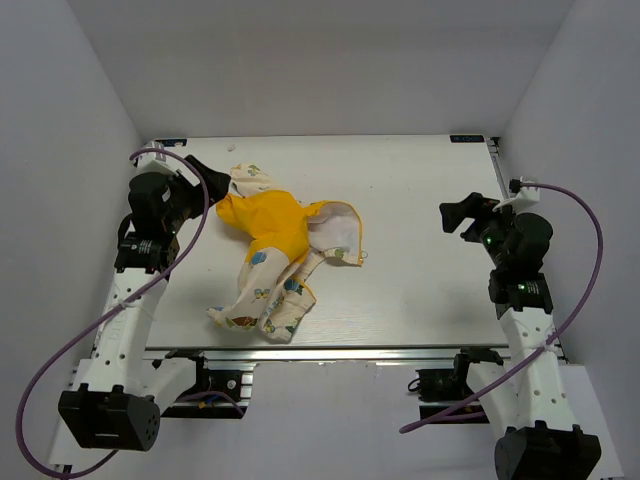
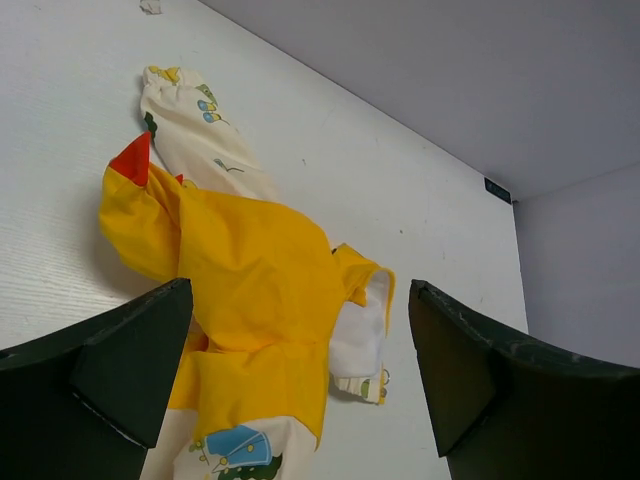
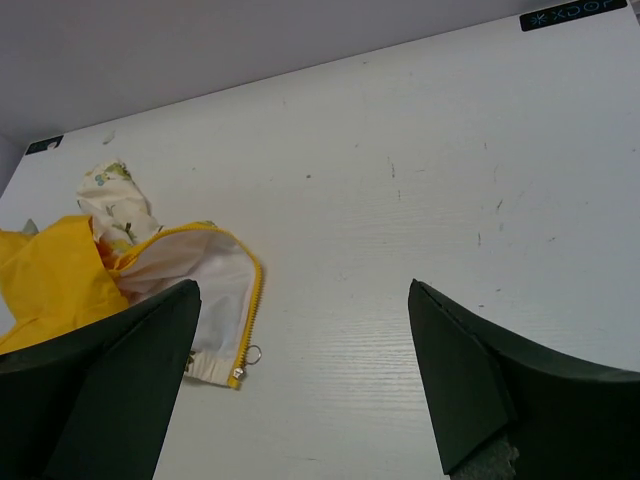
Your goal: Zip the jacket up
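Soft matt cloth jacket (image 1: 275,250) on faintly wood-grained white table (image 1: 420,290).

Left wrist view: jacket (image 2: 250,290) bottom cut off by frame edge, part behind near finger (image 2: 110,380). Right wrist view, most of it runs off left. Only one zipper (image 3: 254,300) side shows, the other lost in folds. White speck (image 1: 231,147) far back, too small to ID.

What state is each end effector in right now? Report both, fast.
Left end effector: open, holding nothing.
Right end effector: open, holding nothing.
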